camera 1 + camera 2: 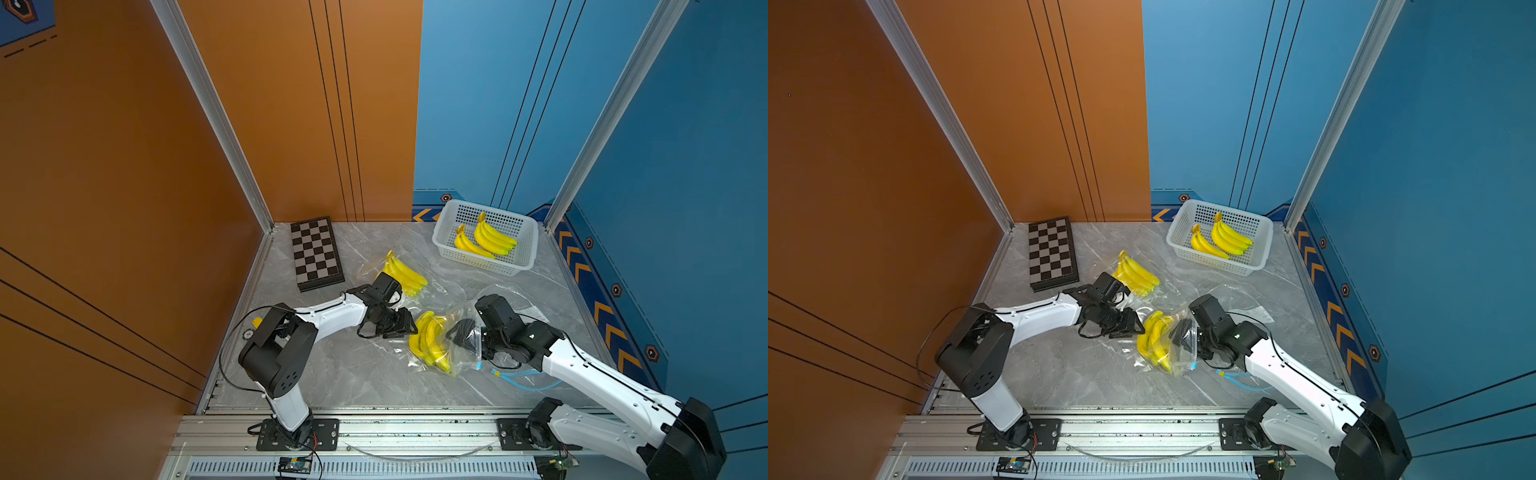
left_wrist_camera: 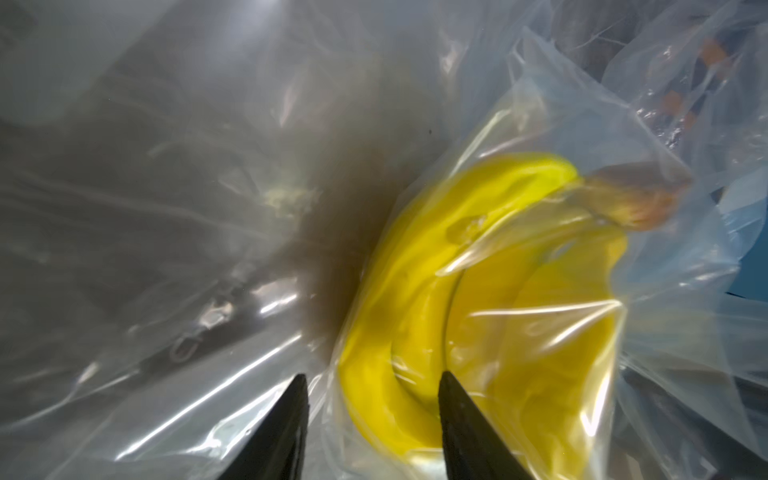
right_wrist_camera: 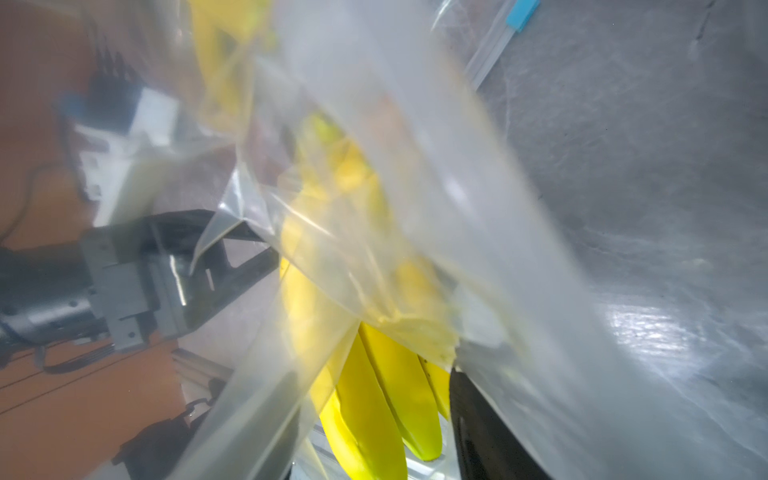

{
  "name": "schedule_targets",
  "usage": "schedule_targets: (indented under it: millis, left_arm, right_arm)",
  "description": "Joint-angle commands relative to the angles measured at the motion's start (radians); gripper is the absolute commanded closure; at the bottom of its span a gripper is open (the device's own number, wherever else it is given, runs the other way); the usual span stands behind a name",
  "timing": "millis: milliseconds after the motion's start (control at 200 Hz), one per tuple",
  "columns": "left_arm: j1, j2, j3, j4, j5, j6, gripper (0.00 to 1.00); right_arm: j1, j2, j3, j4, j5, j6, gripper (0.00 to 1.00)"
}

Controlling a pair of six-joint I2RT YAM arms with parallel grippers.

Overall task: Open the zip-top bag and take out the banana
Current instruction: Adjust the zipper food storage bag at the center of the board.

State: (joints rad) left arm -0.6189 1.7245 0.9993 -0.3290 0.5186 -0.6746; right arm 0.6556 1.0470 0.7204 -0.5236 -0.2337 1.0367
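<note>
Two grippers meet at the zip-top bag point(image 1: 465, 361) on the table point(image 1: 353, 374), banana point(image 1: 428, 336) inside. Left gripper point(image 2: 372, 395) straddles the bagged banana's end (jaws apart, clamping unclear); right gripper point(image 1: 464, 334) sits behind the plastic by the bag's mouth, its jaws part open.

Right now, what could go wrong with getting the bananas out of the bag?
The left gripper faces the banana bunch through the zip-top bag, so it may pinch the film and drag the whole bag along. The right gripper reaches inside the bag. A pull there could tear the thin plastic or let it slip.
</note>
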Motion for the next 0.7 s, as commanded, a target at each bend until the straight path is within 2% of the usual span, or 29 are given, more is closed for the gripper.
schedule_targets:
  millis: [0, 155, 315, 435, 491, 586, 696]
  left_arm:
    - [0.007, 0.017, -0.016, 0.064, 0.039, -0.008, 0.62]
    - [0.011, 0.044, -0.021, 0.113, 0.059, -0.038, 1.00]
    - [0.020, 0.043, -0.006, 0.127, 0.081, -0.056, 1.00]
    - [0.040, -0.026, 0.024, 0.099, 0.113, -0.074, 1.00]
    - [0.045, -0.057, 0.089, 0.040, 0.115, -0.059, 1.00]
    - [0.047, -0.083, 0.155, -0.021, 0.135, -0.050, 1.00]
    - [0.044, -0.073, 0.178, -0.033, 0.165, -0.067, 1.00]
  right_arm:
    - [-0.010, -0.018, -0.015, -0.033, -0.009, -0.007, 0.41]
    - [-0.015, -0.017, -0.023, -0.033, -0.017, -0.015, 0.41]
    - [-0.030, -0.021, -0.034, -0.019, -0.034, -0.039, 0.35]
    - [-0.046, -0.051, -0.071, 0.081, -0.064, -0.054, 0.24]
    - [-0.055, -0.069, -0.099, 0.135, -0.066, -0.043, 0.19]
    - [-0.060, -0.067, -0.148, 0.255, -0.096, -0.036, 0.17]
    - [-0.055, 0.002, -0.172, 0.329, -0.127, -0.048, 0.17]
